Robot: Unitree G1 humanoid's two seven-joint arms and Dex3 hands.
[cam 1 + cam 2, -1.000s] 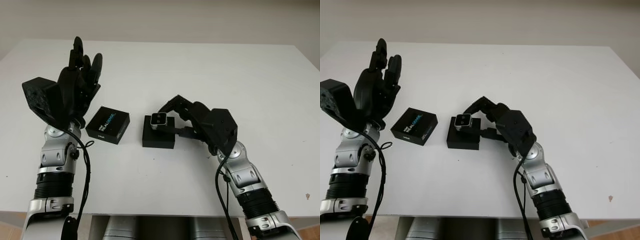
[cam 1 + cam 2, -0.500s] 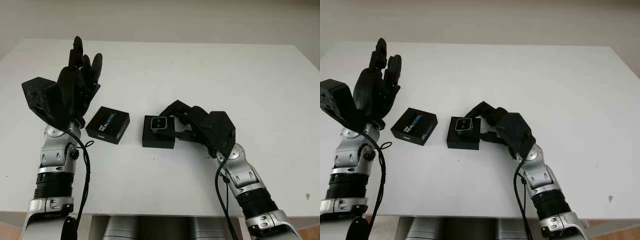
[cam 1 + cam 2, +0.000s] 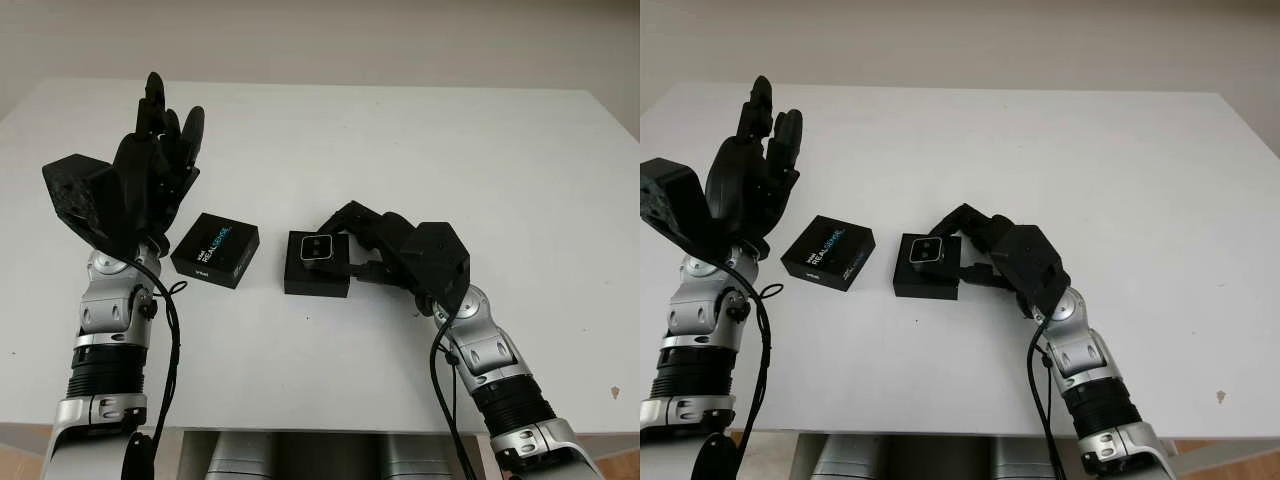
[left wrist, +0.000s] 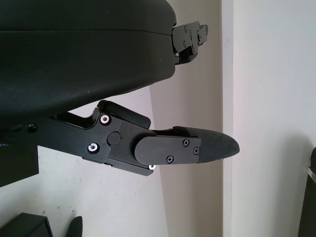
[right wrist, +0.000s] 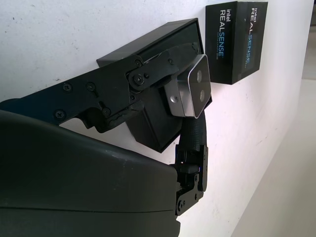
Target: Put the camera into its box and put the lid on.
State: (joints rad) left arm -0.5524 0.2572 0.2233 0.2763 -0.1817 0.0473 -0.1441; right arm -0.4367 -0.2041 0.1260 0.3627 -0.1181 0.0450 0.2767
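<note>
The small silver camera sits at the top of the open black box near the table's middle. My right hand reaches in from the right and is shut on it. In the right wrist view the fingers pinch the camera from both sides, tilted, just above the box. The black lid, printed REALSENSE, lies flat to the left of the box, a short gap apart. My left hand is open, held up above the table left of the lid.
The white table stretches far behind and to the right of the box. Its front edge runs close below both forearms. A small dark speck marks the front right corner.
My right hand has lowered the camera from above the box down onto its top, and drawn slightly nearer. The left hand and the lid have not moved.
</note>
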